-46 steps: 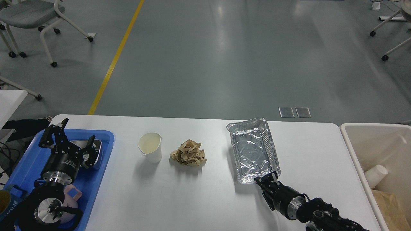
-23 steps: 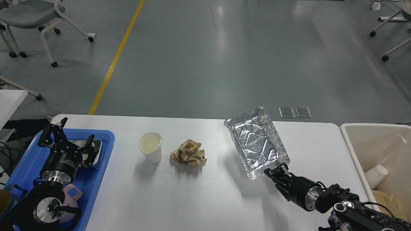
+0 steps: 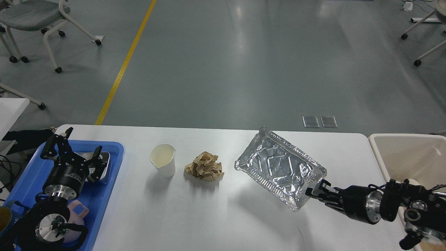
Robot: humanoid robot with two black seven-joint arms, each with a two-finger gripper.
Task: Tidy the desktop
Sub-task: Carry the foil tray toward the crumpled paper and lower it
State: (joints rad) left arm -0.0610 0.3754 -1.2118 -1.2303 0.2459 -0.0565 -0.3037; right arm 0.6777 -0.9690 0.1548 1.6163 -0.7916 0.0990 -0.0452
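Observation:
The white desktop (image 3: 216, 216) holds a white paper cup (image 3: 163, 160) left of centre and a crumpled brown paper ball (image 3: 205, 166) beside it. My right gripper (image 3: 316, 189) is shut on the near right corner of a foil tray (image 3: 280, 167) and holds it tilted above the right part of the desktop. My left gripper (image 3: 75, 150) is open and empty above the blue plastic tray (image 3: 115, 153) at the left, over a small metal dish (image 3: 104, 164).
A cream-white bin (image 3: 379, 153) stands off the desktop's right edge, partly beneath my right arm. A pink cup (image 3: 78, 212) lies in the blue tray under my left arm. Chairs stand on the floor beyond.
My right gripper has lifted the foil tray off the desktop, swung it rightward and turned it counterclockwise. My left gripper has barely moved.

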